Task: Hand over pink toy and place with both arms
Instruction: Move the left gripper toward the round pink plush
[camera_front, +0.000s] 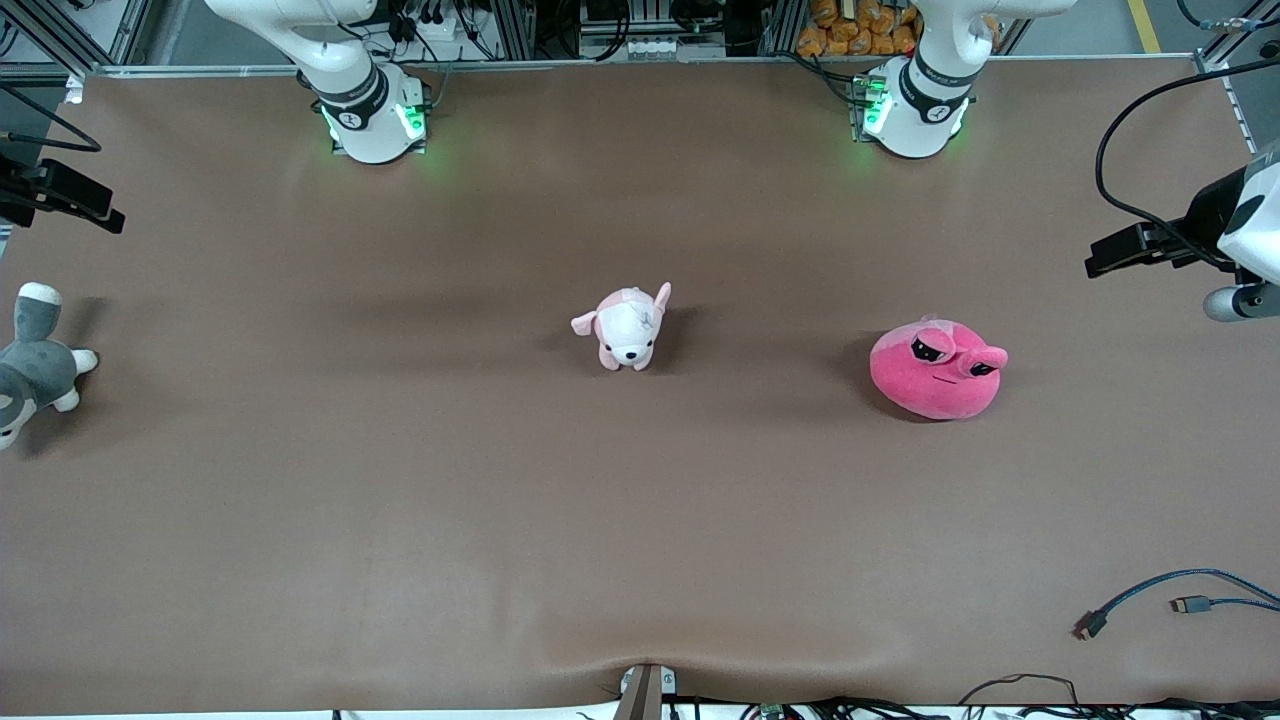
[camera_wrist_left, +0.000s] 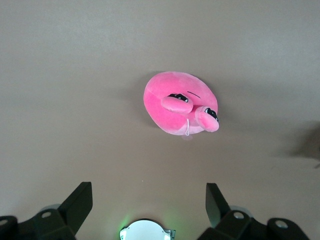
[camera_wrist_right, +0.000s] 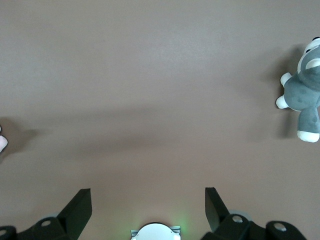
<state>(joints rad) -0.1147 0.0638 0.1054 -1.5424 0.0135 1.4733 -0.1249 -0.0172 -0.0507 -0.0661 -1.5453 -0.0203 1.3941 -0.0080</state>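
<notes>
Judging from my screens, nothing of the job had been done at this moment: the pink toy (camera_front: 938, 368) lay untouched on the brown table (camera_front: 400, 520), toward the left arm's end, roughly level with the small pale pink-and-white puppy plush (camera_front: 627, 327) sitting near the table's middle. No finger touched it. On my left wrist feed the left gripper (camera_wrist_left: 148, 202) hung high above the table with its fingers spread wide and nothing between them, and the toy showed ahead of it, well clear of both fingertips. The right gripper (camera_wrist_right: 147, 204) was likewise released and empty, looking down on bare table, with the grey-and-white plush animal (camera_wrist_right: 303, 95) off at the edge of its feed; in the front view that animal lay at the right arm's end of the table. In the front view I could make out only part of each arm at the frame's two side edges, so I would not swear to exactly what either hand was over. By my reckoning every step remained: the left arm had to come down and grasp the toy, lift it, pass it to the right arm, and then the toy had to be set down. Where it should be set I could not tell.
</notes>
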